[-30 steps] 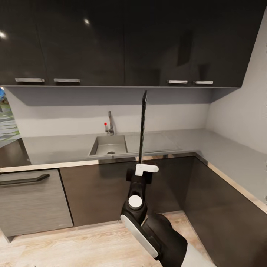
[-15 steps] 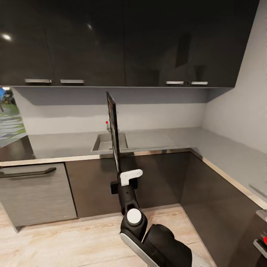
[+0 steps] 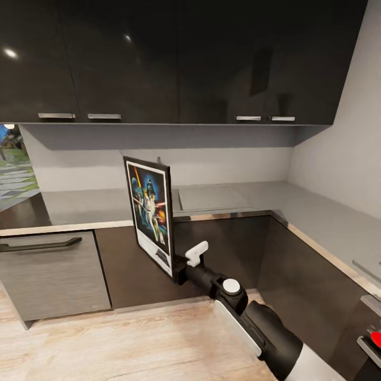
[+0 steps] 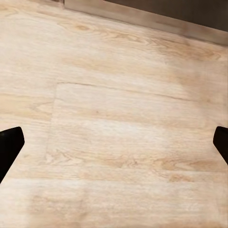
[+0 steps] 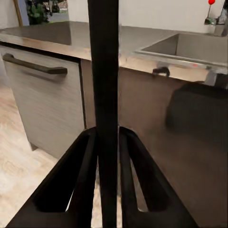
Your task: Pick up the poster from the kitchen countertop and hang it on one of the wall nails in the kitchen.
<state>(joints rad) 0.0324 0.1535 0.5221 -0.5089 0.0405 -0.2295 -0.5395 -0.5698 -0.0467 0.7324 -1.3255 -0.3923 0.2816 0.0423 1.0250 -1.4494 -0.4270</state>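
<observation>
Poster (image 3: 151, 213) upright — right fingers (image 5: 90, 171) clamped on its edge, kitchen countertop (image 3: 222, 203) behind, left fingers (image 4: 10, 145) apart

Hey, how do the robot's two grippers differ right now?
The right gripper is shut on the poster, its fingers pressed against the frame's edge; the left gripper is open and holds nothing. The right gripper points toward the kitchen countertop and sink, holding the poster upright; the left gripper faces the wooden floor. Both have dark fingers.
</observation>
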